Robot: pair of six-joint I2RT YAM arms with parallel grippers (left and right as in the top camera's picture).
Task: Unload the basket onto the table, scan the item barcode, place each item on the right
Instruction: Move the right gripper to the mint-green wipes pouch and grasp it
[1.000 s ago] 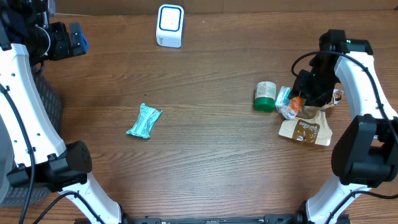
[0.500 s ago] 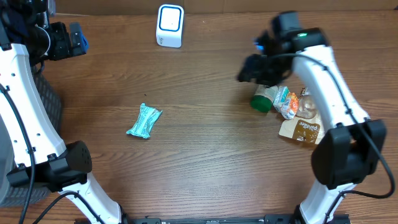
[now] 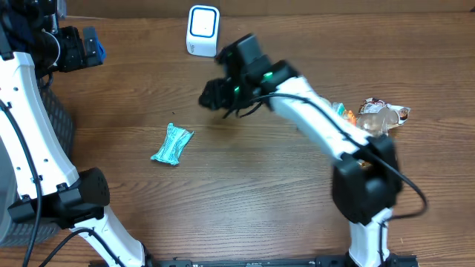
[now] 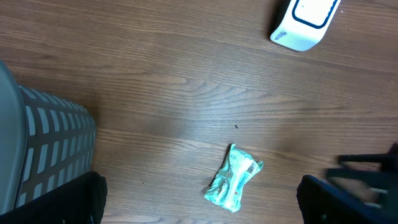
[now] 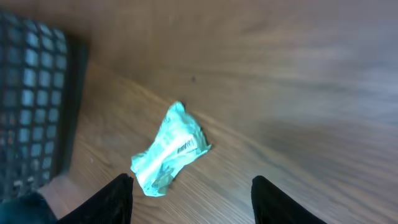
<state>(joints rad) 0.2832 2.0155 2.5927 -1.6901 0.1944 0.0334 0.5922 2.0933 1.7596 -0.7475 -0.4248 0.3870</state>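
A crumpled teal packet [image 3: 172, 144] with a barcode label lies on the wooden table, left of centre; it also shows in the left wrist view [image 4: 234, 186] and the right wrist view [image 5: 168, 151]. The white and blue scanner [image 3: 202, 30] stands at the table's far edge. My right gripper [image 3: 210, 96] hangs open above the table, up and to the right of the packet, with nothing between its fingers [image 5: 118, 199]. High at the far left corner, my left gripper [image 3: 89, 46] is wide open and empty.
A pile of other packets [image 3: 378, 115] lies at the right side of the table. A dark mesh basket [image 4: 43, 149] stands on the table's left side, also seen in the right wrist view [image 5: 31, 93]. The right arm [image 3: 319, 119] stretches across the table's middle.
The right arm has swung from the pile at the right across to the left, ending near the teal packet. The left arm has not moved.
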